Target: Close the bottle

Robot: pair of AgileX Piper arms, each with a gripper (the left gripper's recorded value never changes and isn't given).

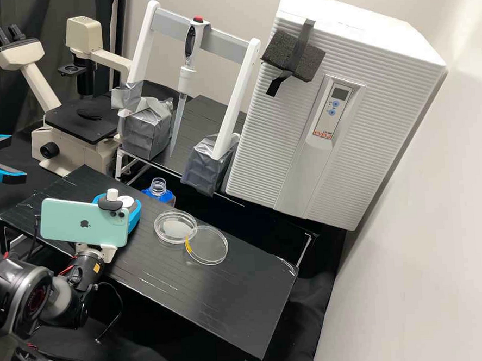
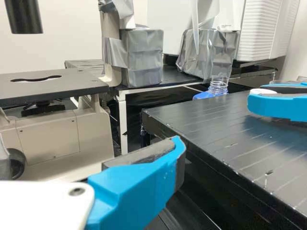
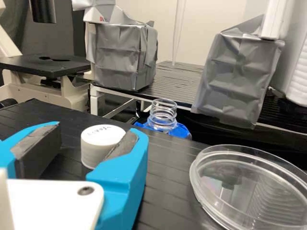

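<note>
High view, bottle (image 1: 158,190): we see it uncapped, blue liquid inside, standing just off the raised black tabletop (image 1: 215,296).
High view, cap (image 1: 126,200): white, on the tabletop just beside the bottle, between the right gripper's (image 1: 118,205) fingers.
High view, left gripper (image 1: 16,159): spread wide, empty, well apart from the bottle.
High view, petri dishes (image 1: 175,226): two, clear, near the bottle.
Left wrist view, bottle (image 2: 218,87): we see its neck beyond the tabletop.
Right wrist view, right gripper (image 3: 79,146): parted around the cap (image 3: 101,143); one pad stands clear of it, the bottle (image 3: 163,117) just beyond.
</note>
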